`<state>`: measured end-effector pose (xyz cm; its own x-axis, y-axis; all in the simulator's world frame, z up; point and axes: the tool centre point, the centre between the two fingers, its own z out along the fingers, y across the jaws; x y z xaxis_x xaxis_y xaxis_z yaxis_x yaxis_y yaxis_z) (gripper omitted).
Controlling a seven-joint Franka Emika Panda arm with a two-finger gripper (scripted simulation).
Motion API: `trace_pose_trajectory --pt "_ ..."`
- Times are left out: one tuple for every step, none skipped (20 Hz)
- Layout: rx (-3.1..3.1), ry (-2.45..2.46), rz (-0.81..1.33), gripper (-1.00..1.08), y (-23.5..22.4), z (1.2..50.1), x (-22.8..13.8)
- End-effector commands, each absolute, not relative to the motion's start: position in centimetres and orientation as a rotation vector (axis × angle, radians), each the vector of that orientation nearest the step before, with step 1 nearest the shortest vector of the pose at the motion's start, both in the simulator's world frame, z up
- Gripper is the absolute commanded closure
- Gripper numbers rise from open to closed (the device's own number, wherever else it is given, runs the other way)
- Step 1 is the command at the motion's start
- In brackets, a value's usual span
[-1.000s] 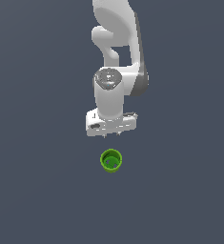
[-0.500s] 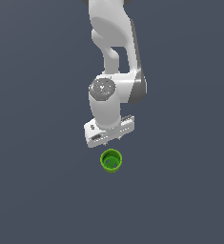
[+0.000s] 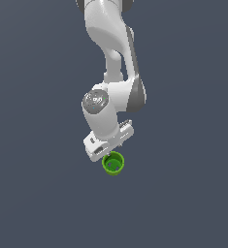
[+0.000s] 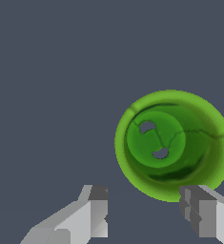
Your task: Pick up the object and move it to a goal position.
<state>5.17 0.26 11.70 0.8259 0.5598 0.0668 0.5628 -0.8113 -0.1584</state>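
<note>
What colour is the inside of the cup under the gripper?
The cup is bright green at the rim, darker green inside, seen best in the wrist view.

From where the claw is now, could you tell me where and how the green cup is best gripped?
Grip the green cup by its round rim, coming straight down from above. It stands upright with its mouth open upward, and looks wider than the gap of the open claw, so one finger could go on each side of the wall. The claw looks off-centre from it in the wrist view.
</note>
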Motion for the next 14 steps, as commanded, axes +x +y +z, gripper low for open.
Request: trace_pose_trajectory --pt "-2.793 -0.949 -0.045 -0.2 0.2 11.4 5.8" --pt "-2.776 -0.976 -0.054 -0.2 0.2 11.3 6.0" --pt "-2.758 -1.002 -0.063 -0.2 0.2 11.2 6.2" --pt "-2.741 -1.028 -0.072 -0.2 0.1 11.1 6.4" --pt "-2.723 -1.053 -0.081 -0.2 0.1 11.0 6.7" --pt "-2.705 -1.079 -0.091 -0.2 0.1 11.0 6.9" --pt "-2.687 -1.103 -0.102 -0.2 0.0 10.9 7.1" --pt "-2.669 -1.128 -0.113 -0.2 0.0 10.8 7.3" --pt "-2.65 -1.152 -0.124 -0.2 -0.1 10.7 7.6" --pt "-2.632 -1.176 -0.135 -0.2 -0.1 10.6 7.8" --pt "-2.613 -1.199 -0.147 -0.2 -0.2 10.6 8.0" --pt "-2.594 -1.222 -0.159 -0.2 -0.3 10.5 8.2" --pt "-2.575 -1.245 -0.172 -0.2 -0.3 10.4 8.4" --pt "-2.557 -1.267 -0.185 -0.2 -0.4 10.4 8.7"
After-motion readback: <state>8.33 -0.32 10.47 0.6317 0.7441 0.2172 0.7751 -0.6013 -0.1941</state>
